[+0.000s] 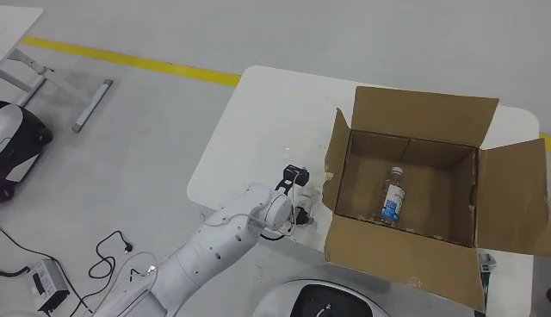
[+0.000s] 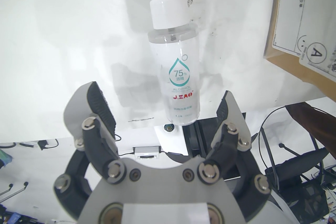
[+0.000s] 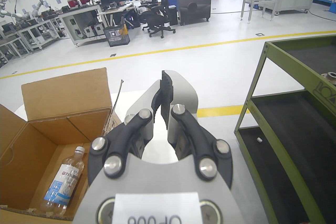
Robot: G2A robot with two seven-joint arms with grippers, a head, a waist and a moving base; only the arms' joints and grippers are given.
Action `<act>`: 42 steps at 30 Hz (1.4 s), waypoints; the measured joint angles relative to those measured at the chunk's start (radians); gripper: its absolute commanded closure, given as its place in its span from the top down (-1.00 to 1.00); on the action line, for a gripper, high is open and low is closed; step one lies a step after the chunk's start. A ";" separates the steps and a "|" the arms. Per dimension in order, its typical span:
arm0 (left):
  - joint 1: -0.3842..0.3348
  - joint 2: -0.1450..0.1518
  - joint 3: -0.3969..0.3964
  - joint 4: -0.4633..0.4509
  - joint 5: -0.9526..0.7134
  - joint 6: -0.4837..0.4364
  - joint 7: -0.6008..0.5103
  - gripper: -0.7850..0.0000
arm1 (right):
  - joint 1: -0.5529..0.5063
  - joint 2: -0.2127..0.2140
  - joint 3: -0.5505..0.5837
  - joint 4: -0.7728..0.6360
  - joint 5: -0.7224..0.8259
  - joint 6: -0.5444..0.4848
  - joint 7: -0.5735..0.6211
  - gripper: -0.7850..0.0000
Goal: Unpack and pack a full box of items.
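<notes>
The white table [image 1: 258, 110] is mostly bare across its left half. The open cardboard box [image 1: 422, 114], flaps spread, takes up the right half as far as the near edge, and a green cart [image 3: 286, 114] stands near the table's right side. One bottle [image 1: 393, 196] lies on the box floor, and a clear spray bottle [image 2: 178, 72] has its base at the table's near-left edge. The left gripper [image 2: 160, 92] is spread wide on either side of that base without touching it, while the right gripper [image 3: 166, 78] is pressed together on nothing, near the box.
</notes>
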 measured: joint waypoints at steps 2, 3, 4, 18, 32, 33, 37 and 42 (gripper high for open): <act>-0.005 -0.004 0.010 0.013 0.005 0.009 0.001 0.69 | 0.000 0.000 0.000 0.000 0.000 0.000 0.000 -1.00; -0.008 -0.006 0.013 0.018 0.004 0.012 0.000 0.66 | 0.000 0.000 0.000 0.000 0.000 0.000 0.000 -1.00; -0.012 -0.008 0.016 0.022 0.003 0.013 0.000 0.55 | 0.000 0.000 0.000 0.000 0.000 0.000 0.000 -1.00; -0.034 -0.030 0.044 0.058 0.037 0.050 0.019 -0.67 | 0.000 0.000 0.000 0.000 0.000 0.000 0.000 -1.00; 0.003 -0.012 -0.084 -0.131 0.084 0.099 -0.047 -1.00 | 0.000 0.000 0.000 0.000 0.000 0.000 0.000 -1.00; 0.012 -0.009 -0.108 -0.167 0.086 0.104 -0.057 -1.00 | 0.000 0.000 0.000 0.000 0.000 0.000 0.000 -1.00; 0.056 0.006 -0.208 -0.348 0.096 0.126 -0.087 -1.00 | 0.000 0.000 0.000 0.000 0.000 0.000 0.000 -1.00; 0.078 0.011 -0.305 -0.576 0.041 0.149 -0.106 -1.00 | 0.000 0.000 0.000 0.000 0.000 0.000 0.000 -1.00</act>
